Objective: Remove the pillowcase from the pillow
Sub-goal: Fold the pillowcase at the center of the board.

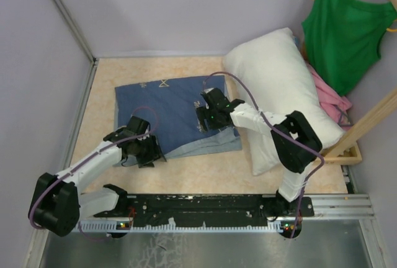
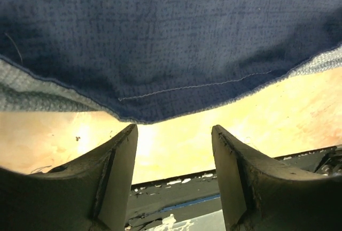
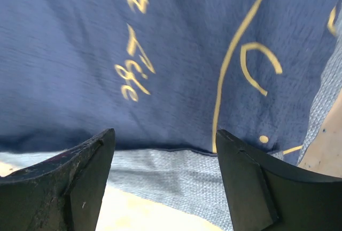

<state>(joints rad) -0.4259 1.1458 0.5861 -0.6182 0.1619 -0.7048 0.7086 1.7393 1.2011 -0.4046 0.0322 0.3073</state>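
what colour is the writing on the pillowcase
Pale yellow script on the dark blue pillowcase, clearest in the right wrist view.

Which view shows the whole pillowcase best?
Top external: the pillowcase lies flat, nearly its whole outline visible, beside the pillow. Left wrist shows only a dark hem close up; right wrist shows only printed lettering and a pale strip.

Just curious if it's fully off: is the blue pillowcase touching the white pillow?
Cannot tell: top view, the right arm covers where pillowcase nears pillow.
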